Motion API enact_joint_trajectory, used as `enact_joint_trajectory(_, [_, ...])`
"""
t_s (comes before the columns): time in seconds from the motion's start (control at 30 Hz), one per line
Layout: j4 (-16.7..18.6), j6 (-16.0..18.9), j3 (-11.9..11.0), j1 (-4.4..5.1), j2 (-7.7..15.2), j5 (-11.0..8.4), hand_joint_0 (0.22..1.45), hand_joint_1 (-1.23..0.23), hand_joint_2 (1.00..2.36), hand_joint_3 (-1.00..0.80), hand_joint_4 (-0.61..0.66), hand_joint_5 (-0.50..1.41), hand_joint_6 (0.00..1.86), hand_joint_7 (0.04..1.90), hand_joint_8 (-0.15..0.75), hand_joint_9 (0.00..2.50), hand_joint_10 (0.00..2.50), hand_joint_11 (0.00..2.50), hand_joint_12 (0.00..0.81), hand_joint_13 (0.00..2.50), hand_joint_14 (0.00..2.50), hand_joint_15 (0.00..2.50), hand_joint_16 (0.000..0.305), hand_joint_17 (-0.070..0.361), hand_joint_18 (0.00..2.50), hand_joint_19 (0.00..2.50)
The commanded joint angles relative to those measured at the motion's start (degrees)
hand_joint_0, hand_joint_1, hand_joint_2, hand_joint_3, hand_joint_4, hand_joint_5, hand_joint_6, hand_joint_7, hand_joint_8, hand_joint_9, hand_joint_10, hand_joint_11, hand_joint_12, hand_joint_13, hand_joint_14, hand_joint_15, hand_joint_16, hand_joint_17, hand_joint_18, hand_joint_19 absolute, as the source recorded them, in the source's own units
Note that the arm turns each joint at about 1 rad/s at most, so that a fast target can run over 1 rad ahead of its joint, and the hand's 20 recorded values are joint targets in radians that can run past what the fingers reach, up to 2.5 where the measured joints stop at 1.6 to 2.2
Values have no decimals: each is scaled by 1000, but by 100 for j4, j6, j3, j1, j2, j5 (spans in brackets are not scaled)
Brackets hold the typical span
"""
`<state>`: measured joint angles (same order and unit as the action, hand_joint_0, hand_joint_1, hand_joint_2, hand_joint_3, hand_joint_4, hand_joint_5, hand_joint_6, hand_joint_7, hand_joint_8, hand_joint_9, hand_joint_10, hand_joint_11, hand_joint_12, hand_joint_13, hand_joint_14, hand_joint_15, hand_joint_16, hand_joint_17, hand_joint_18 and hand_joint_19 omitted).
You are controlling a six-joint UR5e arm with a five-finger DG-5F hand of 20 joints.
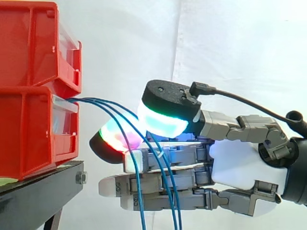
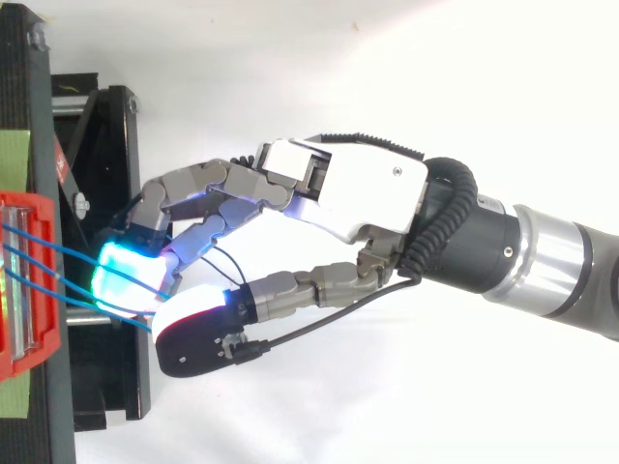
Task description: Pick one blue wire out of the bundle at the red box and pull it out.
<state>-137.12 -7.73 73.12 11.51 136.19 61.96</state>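
Three blue wires (image 1: 110, 106) leave the front of the lower red box (image 1: 29, 139) and arc right, then hang down across my fingers. My hand (image 1: 240, 167) reaches in from the right at box height. Its thumb pad (image 1: 163, 120), glowing cyan and white, presses down toward a finger pad (image 1: 117, 136) glowing green and magenta, and the wires run between the two. From above, the blue wires (image 2: 39, 253) lead from the red box (image 2: 19, 208) to the glowing pads of my hand (image 2: 348, 188). How many wires are pinched I cannot tell.
A second red box (image 1: 29, 43) is stacked on the lower one. Both rest on a black stand (image 1: 43, 179), whose frame (image 2: 106, 135) lies under my fingertips in the top view. A white curtain hangs behind.
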Motion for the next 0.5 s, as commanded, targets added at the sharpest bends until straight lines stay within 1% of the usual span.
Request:
enact_joint_trajectory(0.0, [1, 0, 0, 0, 4, 0, 581, -767, 1009, -213, 170, -116, 880, 1040, 245, 887, 18, 650, 368, 559, 13, 354, 56, 127, 284, 187])
enact_joint_trajectory(0.2, [1, 0, 0, 0, 4, 0, 570, -720, 1009, -237, 198, -110, 881, 1061, 249, 964, 17, 706, 371, 597, 14, 394, 57, 127, 301, 215])
enact_joint_trajectory(0.3, [1, 0, 0, 0, 4, 0, 571, -693, 1009, -276, 195, -107, 878, 1079, 243, 996, 18, 730, 360, 612, 15, 412, 55, 124, 296, 241])
enact_joint_trajectory(0.43, [-8, 0, 0, 0, 4, 0, 574, -691, 1010, -281, 186, -107, 876, 1097, 240, 1007, 21, 737, 357, 623, 16, 414, 54, 121, 311, 234])
enact_joint_trajectory(0.47, [-8, 0, 0, 0, 4, 0, 577, -712, 1010, -279, 185, -109, 876, 1099, 246, 1009, 21, 749, 355, 624, 17, 419, 54, 120, 317, 241])
